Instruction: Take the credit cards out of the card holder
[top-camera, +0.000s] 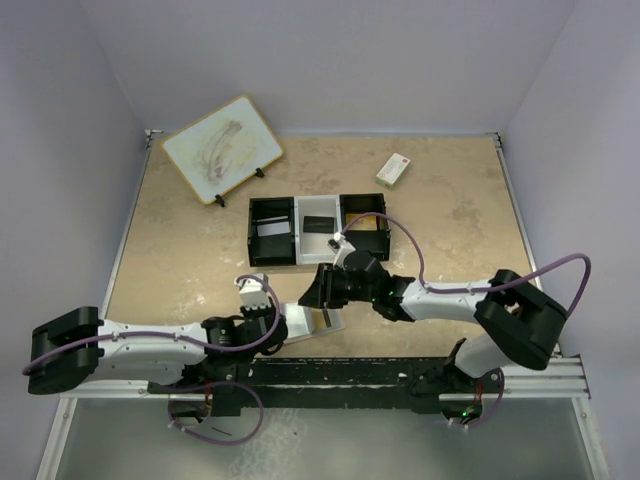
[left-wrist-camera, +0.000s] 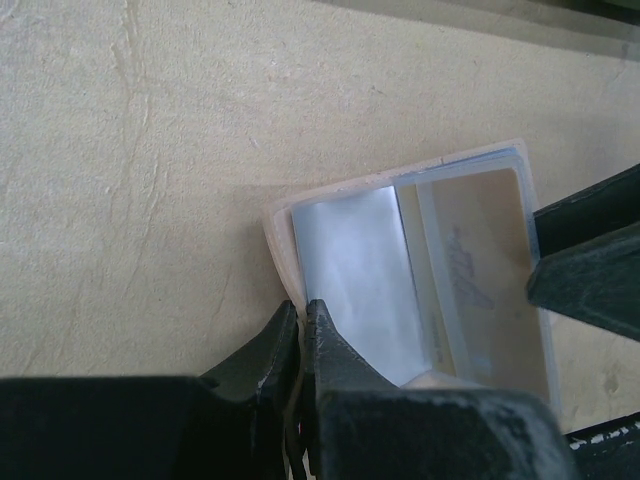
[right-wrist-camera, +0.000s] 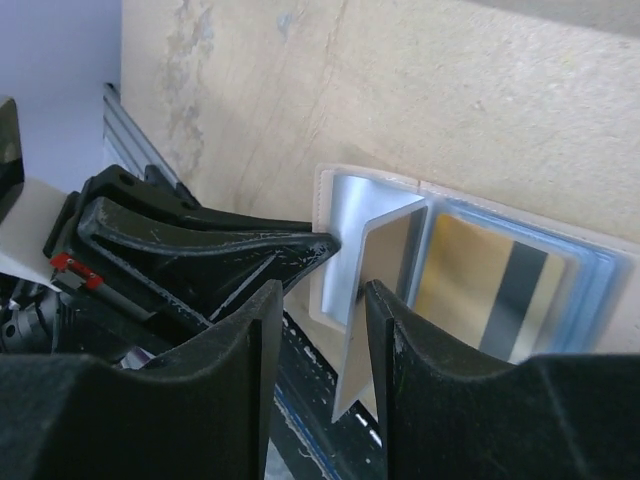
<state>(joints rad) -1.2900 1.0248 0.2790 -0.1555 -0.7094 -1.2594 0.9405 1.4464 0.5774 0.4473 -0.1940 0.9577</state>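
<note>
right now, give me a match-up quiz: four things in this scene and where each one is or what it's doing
1 left claw
2 tray
3 box
4 board

a far right side
b shut on the holder's edge
c far left, on black feet
d middle, three compartments

Pairs: 1-b, 2-d, 3-a, 4-c

Left tool closed on the holder's thin edge. Right tool jaws parted. Tools converge, tips nearly meeting.
</note>
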